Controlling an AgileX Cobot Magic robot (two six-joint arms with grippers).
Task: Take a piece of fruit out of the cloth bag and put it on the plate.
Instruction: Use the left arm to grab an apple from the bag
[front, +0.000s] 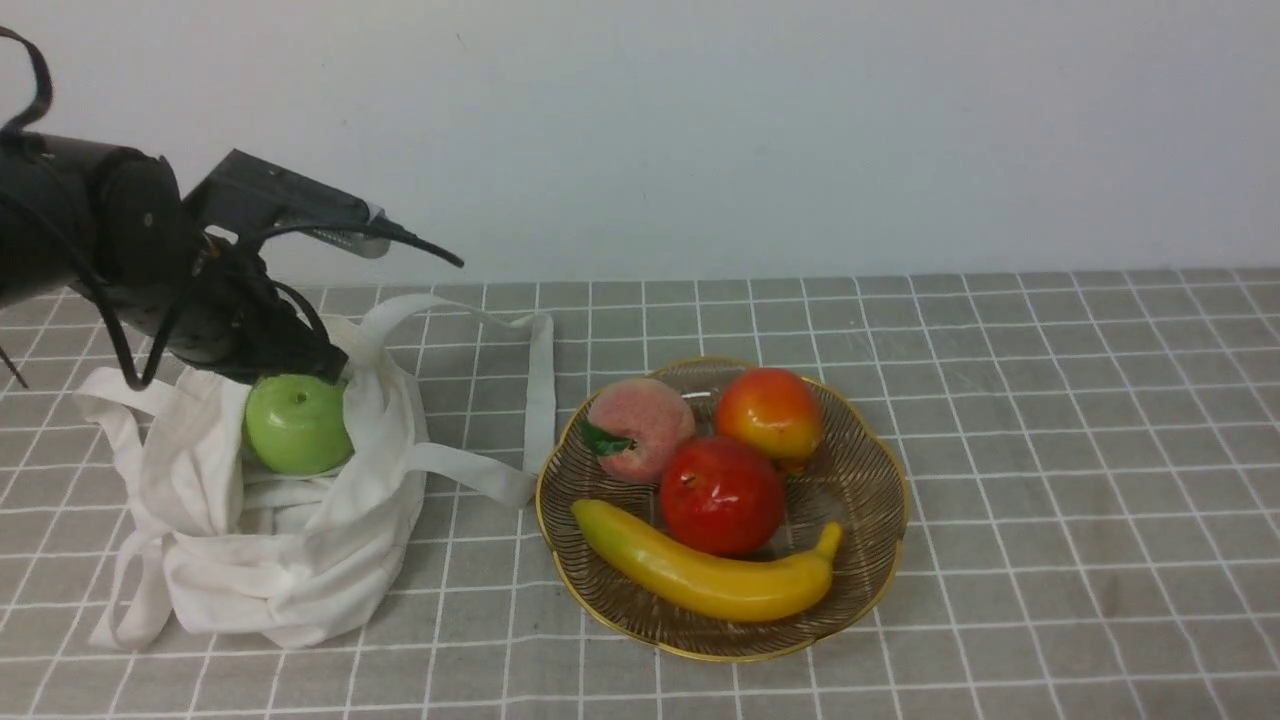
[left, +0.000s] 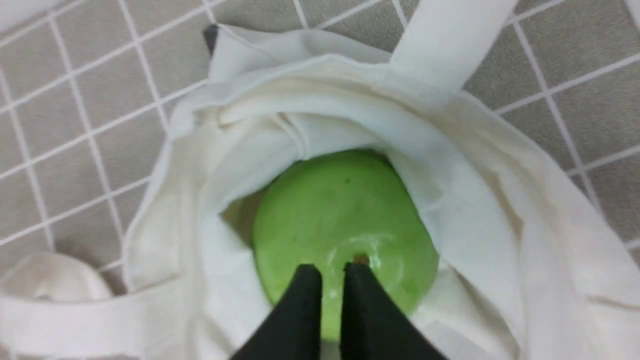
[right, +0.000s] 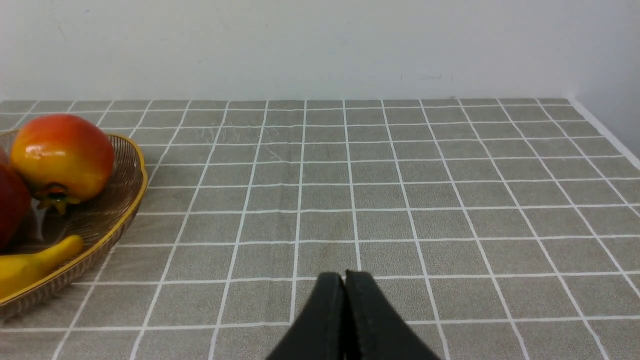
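The green apple (front: 297, 425) sits in the open mouth of the white cloth bag (front: 280, 560), at the left of the table. My left gripper (front: 335, 372) leans down onto the apple's top. In the left wrist view the left gripper (left: 332, 270) is shut, with only a thin slit between its black fingers. Their tips rest by the stem dimple of the apple (left: 340, 210), with bag cloth (left: 475, 200) all round. Whether they pinch the stem I cannot tell. The brown gold-rimmed plate (front: 860, 470) lies to the right of the bag. My right gripper (right: 344, 275) is shut and empty above bare tablecloth.
On the plate lie a peach (front: 640, 425), a red apple (front: 722, 495), an orange-red fruit (front: 768, 412) and a banana (front: 700, 575). A bag strap (front: 540, 380) loops toward the plate. The plate's rim (right: 127, 200) shows in the right wrist view, as does the table's edge (right: 605, 130).
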